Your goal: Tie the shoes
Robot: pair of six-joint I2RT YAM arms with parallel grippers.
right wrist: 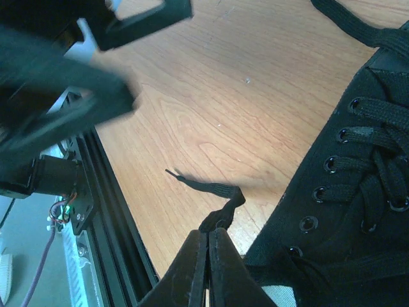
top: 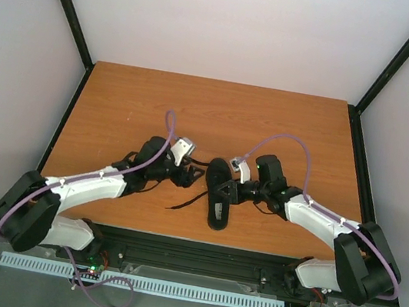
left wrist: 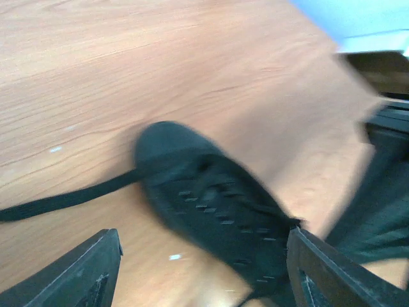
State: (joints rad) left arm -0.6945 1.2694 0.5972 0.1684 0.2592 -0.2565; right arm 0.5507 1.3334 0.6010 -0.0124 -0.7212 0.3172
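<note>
A small all-black lace-up shoe (top: pixel 218 193) lies on the wooden table between my two arms. My left gripper (top: pixel 188 176) is just left of it, open and empty. In the left wrist view its fingers (left wrist: pixel 83 275) stand wide apart with the blurred shoe (left wrist: pixel 211 198) between and beyond them, and one lace (left wrist: pixel 64 199) trails left on the table. My right gripper (top: pixel 235 193) is at the shoe's right side. In the right wrist view it (right wrist: pixel 209 231) is shut on a black lace (right wrist: pixel 220 190), whose free end sticks out over the table. The shoe's eyelets (right wrist: pixel 358 192) fill the right of that view.
A loose lace (top: pixel 185 202) lies on the table left of the shoe, toward the near edge. The black rail (top: pixel 197 250) runs along the table's near edge, and it also shows in the right wrist view (right wrist: pixel 112 204). My left arm (right wrist: pixel 64 96) is blurred at upper left there.
</note>
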